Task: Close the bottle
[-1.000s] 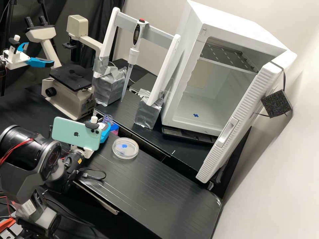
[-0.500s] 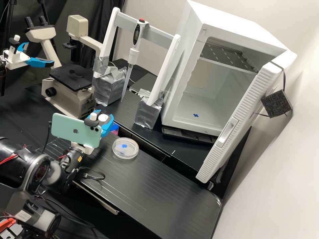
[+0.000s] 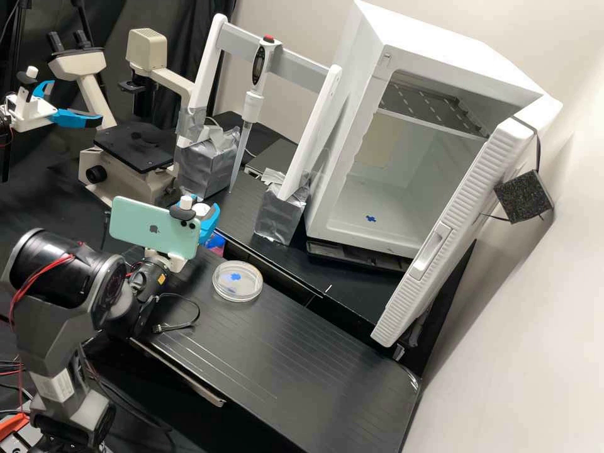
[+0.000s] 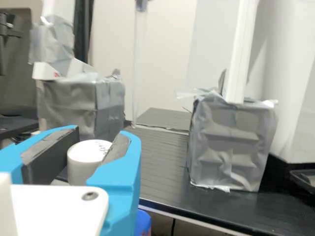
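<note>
In the high view my gripper [image 3: 203, 206] is above the rear left edge of the near black bench, behind the green phone mounted on the arm. Between its blue fingers is a round white cap [image 3: 200, 210]. The wrist view has my gripper [image 4: 101, 136] shut on this white cap [image 4: 84, 158], a dark pad on either side and some writing on top. Below and to one side of the fingers is a blue object [image 4: 142, 223], with blue and pink parts in the high view. I cannot tell whether it is the bottle.
A clear dish [image 3: 238, 281] lies on the near bench [image 3: 283, 340], with a black cable beside it. Behind stand a microscope [image 3: 135, 148], a pipette [image 3: 253, 104] on a white frame with silver-taped feet, and an open white incubator [image 3: 377, 214].
My gripper has risen and shifted slightly right in the high view, along with the white cap and the phone. The blue and pink object has stayed put.
</note>
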`<state>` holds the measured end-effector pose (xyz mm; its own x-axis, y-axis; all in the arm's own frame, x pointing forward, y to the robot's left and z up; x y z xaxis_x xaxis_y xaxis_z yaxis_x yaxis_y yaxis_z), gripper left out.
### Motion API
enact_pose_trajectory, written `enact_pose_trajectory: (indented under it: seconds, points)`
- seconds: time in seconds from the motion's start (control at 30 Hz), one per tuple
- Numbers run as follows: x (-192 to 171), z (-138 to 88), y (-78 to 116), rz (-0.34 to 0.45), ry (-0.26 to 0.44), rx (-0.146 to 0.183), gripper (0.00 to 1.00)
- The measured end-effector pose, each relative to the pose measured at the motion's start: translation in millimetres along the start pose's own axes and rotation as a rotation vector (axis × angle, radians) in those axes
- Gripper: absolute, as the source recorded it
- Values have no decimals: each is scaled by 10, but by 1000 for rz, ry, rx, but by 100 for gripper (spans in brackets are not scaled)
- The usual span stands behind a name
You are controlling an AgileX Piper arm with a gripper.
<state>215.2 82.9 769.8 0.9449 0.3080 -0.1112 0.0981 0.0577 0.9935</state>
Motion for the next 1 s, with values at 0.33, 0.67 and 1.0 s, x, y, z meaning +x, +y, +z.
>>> enact_pose_trajectory:
  seconds: [0.33,0.67,1.0]
  points:
    - [87,82,-18,-3,-34,-4,0]
    - [122,102,-73,-23,-41,-3,0]
    - [124,98,-90,-30,-40,-2,0]
